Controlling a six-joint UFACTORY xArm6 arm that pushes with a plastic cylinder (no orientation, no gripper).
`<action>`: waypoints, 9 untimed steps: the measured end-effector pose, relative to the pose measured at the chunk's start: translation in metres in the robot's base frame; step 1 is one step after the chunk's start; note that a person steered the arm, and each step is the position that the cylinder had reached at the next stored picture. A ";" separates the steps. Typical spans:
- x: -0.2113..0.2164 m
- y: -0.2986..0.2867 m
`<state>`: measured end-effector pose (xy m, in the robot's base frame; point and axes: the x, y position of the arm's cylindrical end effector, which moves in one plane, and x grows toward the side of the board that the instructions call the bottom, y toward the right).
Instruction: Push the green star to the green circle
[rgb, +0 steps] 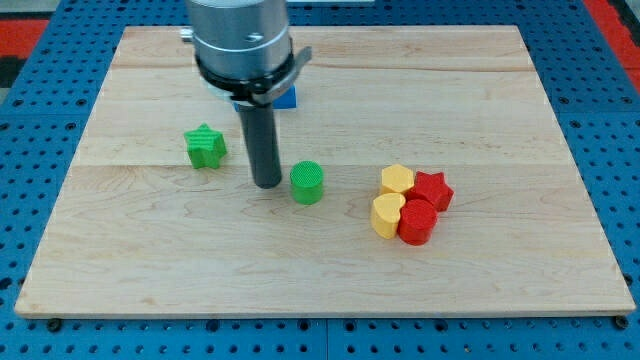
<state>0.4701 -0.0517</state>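
Note:
The green star (205, 146) lies on the wooden board at the view's left of centre. The green circle (308, 182) stands to its right and a little lower. My tip (267, 184) rests on the board between them, just left of the green circle and close to it, with a small gap. The star is apart from the tip, up and to the left.
A blue block (287, 97) is partly hidden behind the arm near the view's top. A cluster at the right holds a yellow heart, a yellow hexagon, a red star (432, 189) and a red cylinder (417, 222). The wooden board (150, 260) lies on a blue pegboard.

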 end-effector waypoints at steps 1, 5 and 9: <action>0.007 0.028; -0.034 0.003; -0.050 -0.101</action>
<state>0.4198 -0.1531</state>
